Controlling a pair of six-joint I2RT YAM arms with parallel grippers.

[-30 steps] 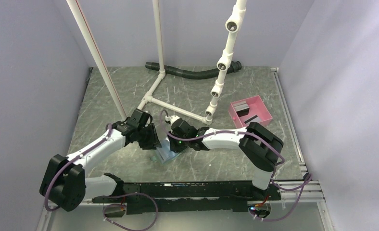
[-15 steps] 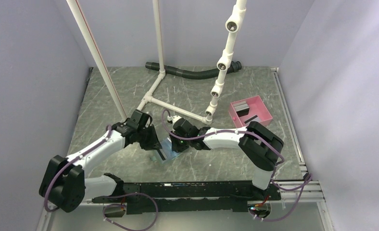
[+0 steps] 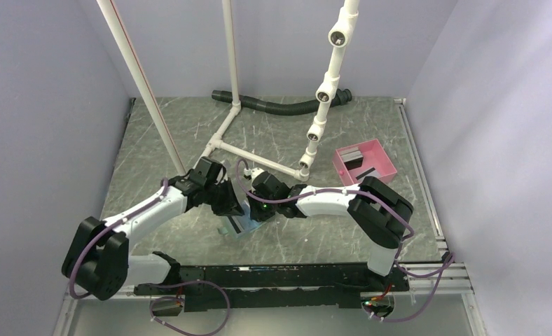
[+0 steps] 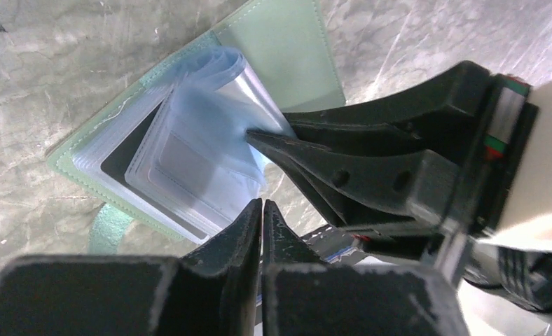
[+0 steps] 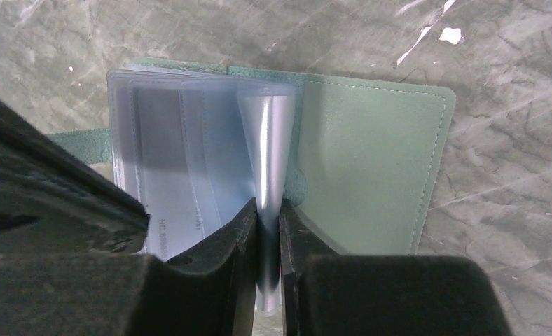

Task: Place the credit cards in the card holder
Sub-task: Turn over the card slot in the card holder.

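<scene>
The sage-green card holder [image 3: 238,227] lies open on the table between both grippers. Its cover [image 5: 371,161] lies flat and its clear pale-blue sleeves [image 4: 196,161] fan upward. My right gripper [image 5: 268,210] is shut on one upright sleeve [image 5: 266,133]; it also shows in the top view [image 3: 252,211]. My left gripper [image 4: 262,206] is shut and empty just above the sleeves' edge, next to the right fingers [image 4: 343,168]. A dark card shape [image 4: 129,164] shows through the sleeves. Grey and black credit cards [image 3: 357,162] lie in the pink tray.
The pink tray [image 3: 387,157] sits at the right rear. A white PVC pipe frame [image 3: 259,157] stands just behind the grippers. A black corrugated hose [image 3: 280,106] lies along the back. A metal rail [image 3: 420,175] runs along the table's right edge.
My left gripper has moved slightly right, closer to the right gripper over the card holder. The right gripper has kept its hold on the sleeve.
</scene>
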